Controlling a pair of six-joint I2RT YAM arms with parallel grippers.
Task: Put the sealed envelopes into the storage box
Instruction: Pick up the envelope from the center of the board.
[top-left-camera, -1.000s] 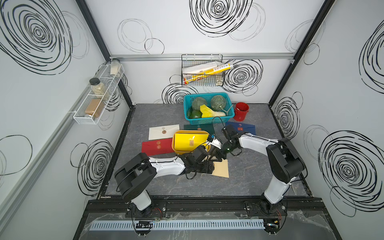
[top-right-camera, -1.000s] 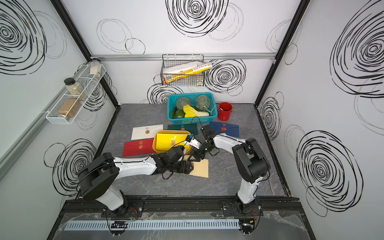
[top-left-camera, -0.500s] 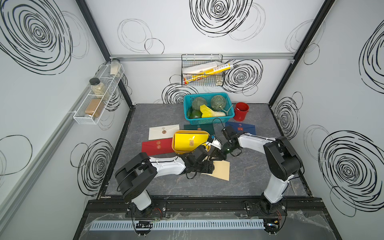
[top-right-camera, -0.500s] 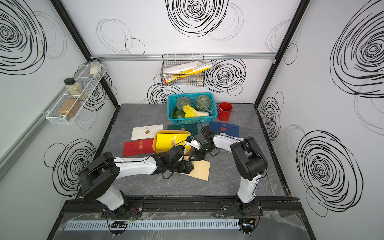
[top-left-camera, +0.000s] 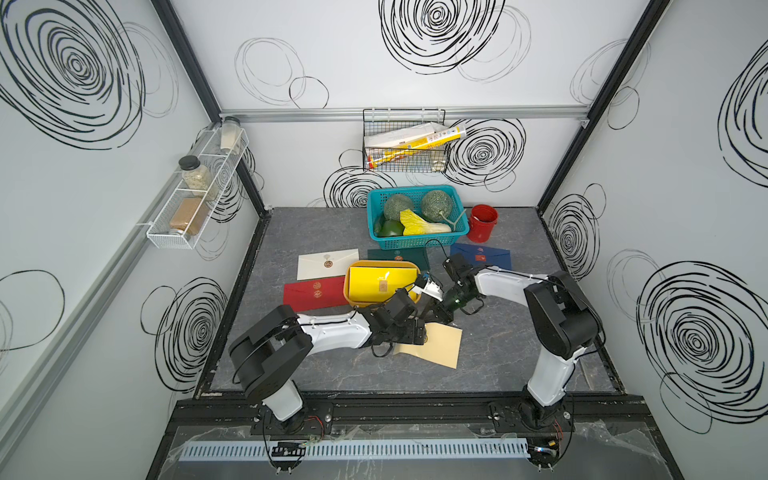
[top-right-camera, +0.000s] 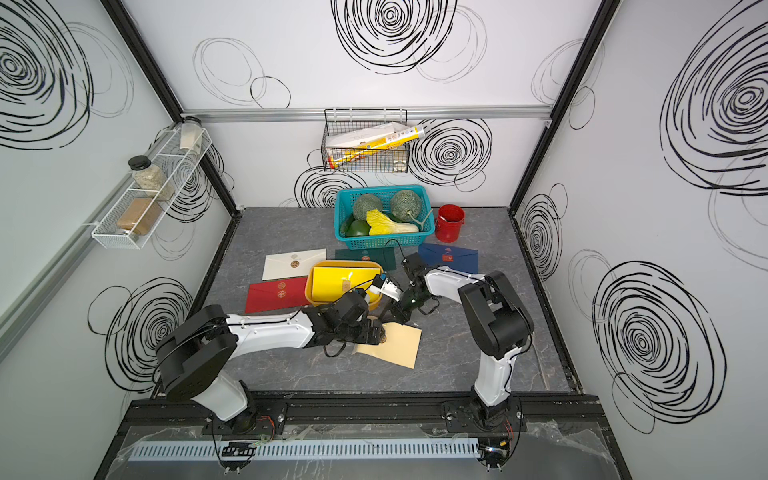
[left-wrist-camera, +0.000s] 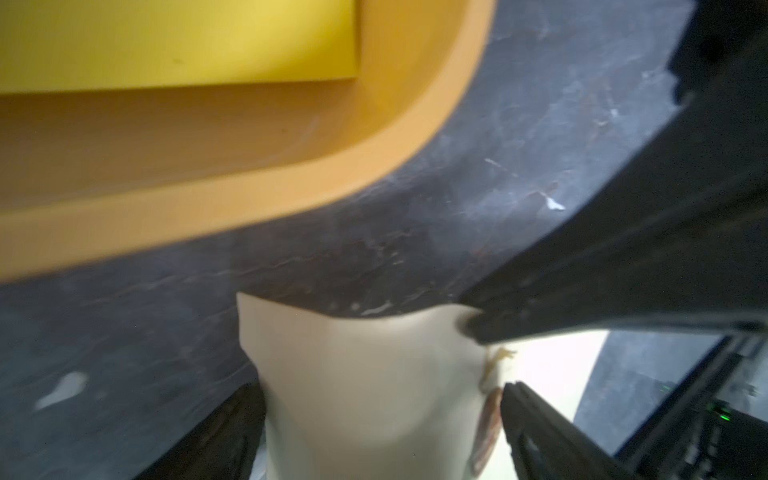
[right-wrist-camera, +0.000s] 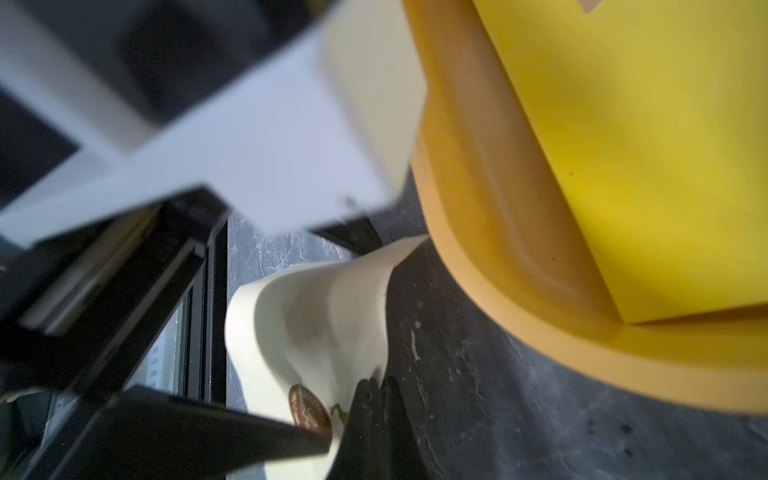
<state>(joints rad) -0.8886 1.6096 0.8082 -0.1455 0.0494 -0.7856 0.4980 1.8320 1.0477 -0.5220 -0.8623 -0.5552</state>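
A beige envelope lies at the table's front centre, its corner nearest the box bent upward. My right gripper is shut on that raised edge beside the brown seal. My left gripper is open, one finger on each side of the lifted corner. Just behind stands the orange-yellow storage box, holding a yellow envelope. On the table around it lie a white envelope, a red one, a dark green one and a navy one.
A teal basket of vegetables and a small red bucket stand at the back. A wire basket hangs on the rear wall and a jar shelf on the left wall. The two arms meet closely in front of the box.
My right gripper has closed on the beige envelope's edge. My left gripper's jaws have widened a little around the lifted corner. Both arms have stayed nearly in place.
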